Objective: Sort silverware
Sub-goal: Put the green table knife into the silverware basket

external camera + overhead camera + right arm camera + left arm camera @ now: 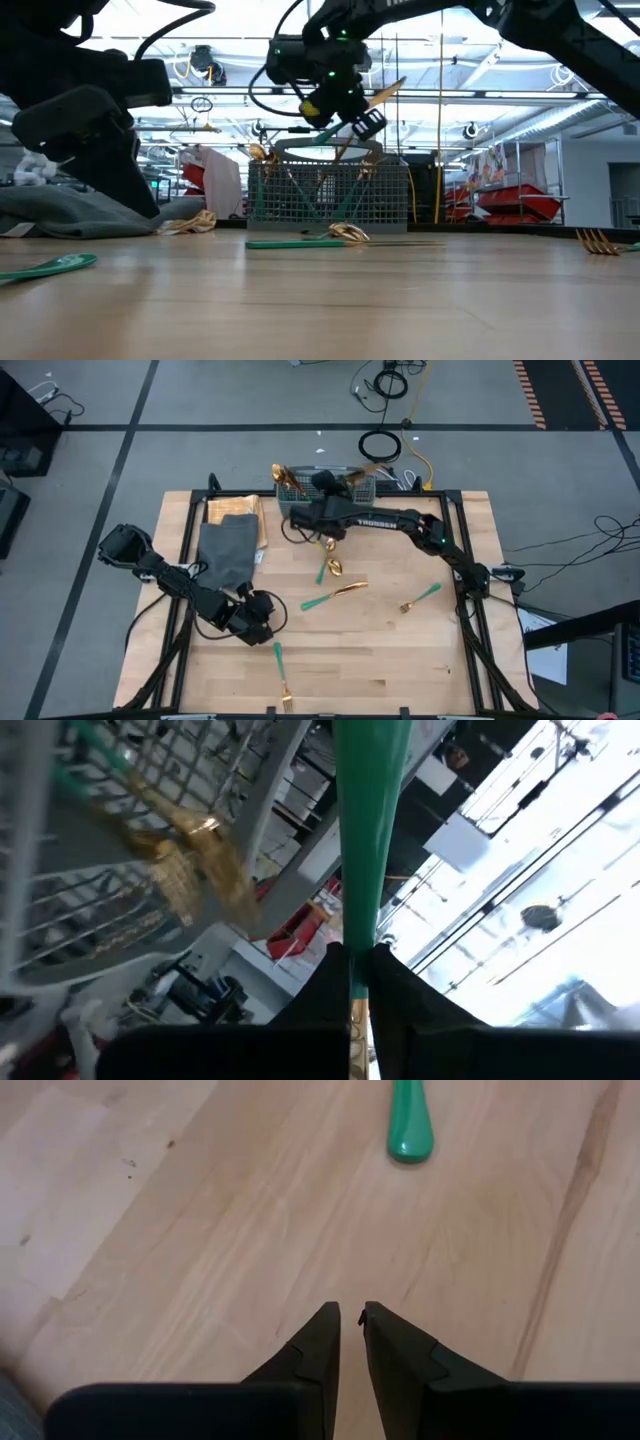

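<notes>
Teal-handled, gold-headed silverware lies scattered on the table: two spoons [330,568], a knife [336,594], a fork [420,598] and another fork [282,674]. More pieces stand in the grey mesh basket [322,486], gold heads up [185,845]. My right gripper [328,488] hovers over the basket [330,190], shut on one piece [372,102]. My left gripper [262,622] is low over the table's near left part, slightly open and empty. The teal handle end [410,1132] of the near fork lies just ahead of it. My right gripper pinches one piece of silverware between its two fingers [395,995], where the teal handle [368,870] meets the gold metal [352,1020]. The handle runs on past the fingertips toward the basket. The gold head [385,94] sticks up behind, and the piece is tilted and lifted clear.
A dark grey cloth [228,552] lies at the table's far left, partly over a tan sheet [236,510]. The basket stands at the far edge, middle. Bare wood shows on the near right part [400,660]. Cables [380,445] lie on the floor beyond the table.
</notes>
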